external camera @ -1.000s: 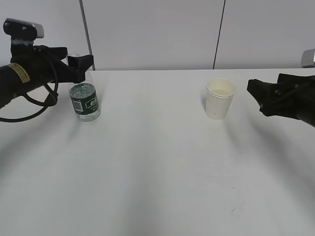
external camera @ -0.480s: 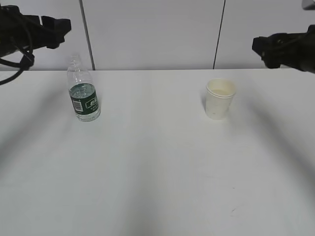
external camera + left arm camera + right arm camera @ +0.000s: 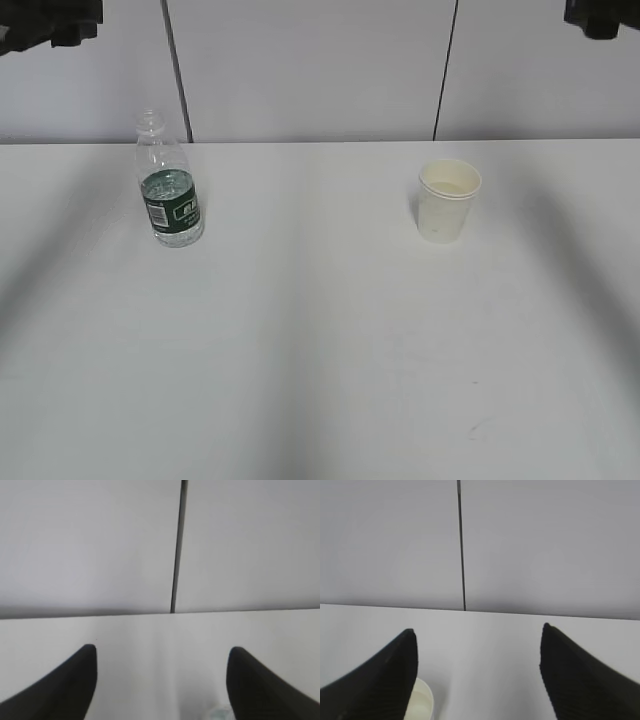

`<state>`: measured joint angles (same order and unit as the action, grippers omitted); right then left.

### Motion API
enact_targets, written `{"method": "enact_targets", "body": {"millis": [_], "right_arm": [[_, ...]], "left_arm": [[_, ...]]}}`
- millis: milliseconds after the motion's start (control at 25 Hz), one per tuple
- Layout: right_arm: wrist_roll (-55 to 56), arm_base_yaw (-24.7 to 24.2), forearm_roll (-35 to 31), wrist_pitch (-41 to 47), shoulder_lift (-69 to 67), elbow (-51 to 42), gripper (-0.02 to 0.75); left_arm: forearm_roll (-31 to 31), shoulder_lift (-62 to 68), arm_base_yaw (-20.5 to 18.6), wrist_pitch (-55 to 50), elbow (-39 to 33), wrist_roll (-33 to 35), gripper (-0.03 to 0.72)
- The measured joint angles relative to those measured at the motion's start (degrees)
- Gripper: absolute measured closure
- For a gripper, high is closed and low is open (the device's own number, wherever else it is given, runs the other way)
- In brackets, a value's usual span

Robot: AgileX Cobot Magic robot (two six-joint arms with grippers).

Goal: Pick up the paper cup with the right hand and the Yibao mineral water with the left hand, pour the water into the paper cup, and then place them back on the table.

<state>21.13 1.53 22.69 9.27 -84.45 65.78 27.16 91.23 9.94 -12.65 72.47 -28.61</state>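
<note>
While the exterior view takes in the whole white counter [image 3: 320, 360] with both task things standing on it, the wrist views show only a far strip of that counter and the grey wall panels [image 3: 310, 70] behind it. In the exterior view the Yibao mineral water [image 3: 170, 185] stands upright and uncapped on the left, partly filled, and the paper cup [image 3: 448, 200] stands upright on the right, well apart from it; the arms appear only as dark shapes at the top corners, the left hand [image 3: 50, 22] and the right hand [image 3: 603, 15], both high above the counter and touching nothing. The left wrist view shows the left claw [image 3: 162, 680] with its two black fingers [image 3: 70, 690] spread wide and nothing between them; a pale blurred shape at the bottom edge, near the right finger, may be the bottle's mouth, though I cannot tell for sure. The right wrist view shows the right claw [image 3: 477, 672] likewise spread wide and empty, with the cup's rim [image 3: 422, 705] peeking out at the bottom, just beside the left finger and below the claw.
</note>
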Motion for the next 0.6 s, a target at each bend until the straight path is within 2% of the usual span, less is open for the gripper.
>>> {"method": "enact_targets", "body": {"millis": [200,360,600], "right_arm": [[0.0,0.0,-2.3,7.3,-0.1,5.4,0.156],[-0.4,0.0,-6.2,16.6,-1.0,9.1,0.181],[-7.4,0.0,-15.3,34.0,-1.3,14.8,0.214]], "left_arm": [[-3.0,0.0,2.2,-18.4,8.5,0.5,0.202],[-8.2,0.0,2.5,-30.6,12.9,4.5,0.203],[-13.0,0.0,2.5,-40.3,14.6,8.3,0.204]]}}
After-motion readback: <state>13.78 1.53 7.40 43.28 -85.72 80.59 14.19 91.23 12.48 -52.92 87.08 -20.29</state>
